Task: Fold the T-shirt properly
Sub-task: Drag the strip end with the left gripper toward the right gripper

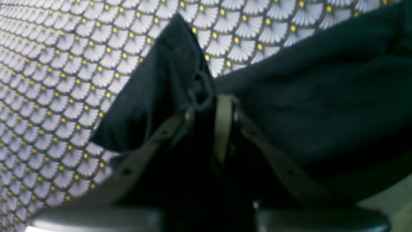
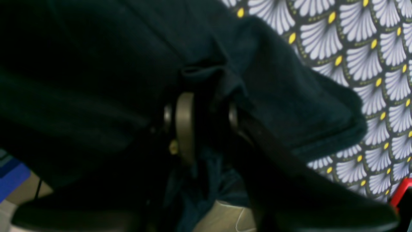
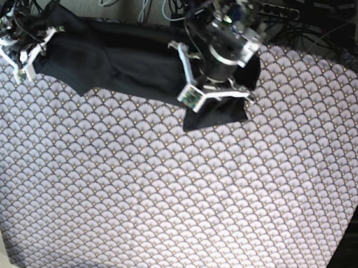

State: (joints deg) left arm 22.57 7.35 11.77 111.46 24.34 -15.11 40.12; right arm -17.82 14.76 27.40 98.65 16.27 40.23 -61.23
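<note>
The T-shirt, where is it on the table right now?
In the base view the T-shirt stretches along the far edge of the patterned tablecloth, held up between the right gripper at its left end and the left gripper at its right.

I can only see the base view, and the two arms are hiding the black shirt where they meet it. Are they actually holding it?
Observer: Yes. In its wrist view, the left gripper is shut on a bunched fold of the T-shirt.
Operator: And the other arm?
Observer: The right gripper also has dark cloth pinched between its fingers.
Operator: Is the cloth flat there?
Observer: No. Beside the right gripper, a flap of shirt stands off the patterned tablecloth.
</note>
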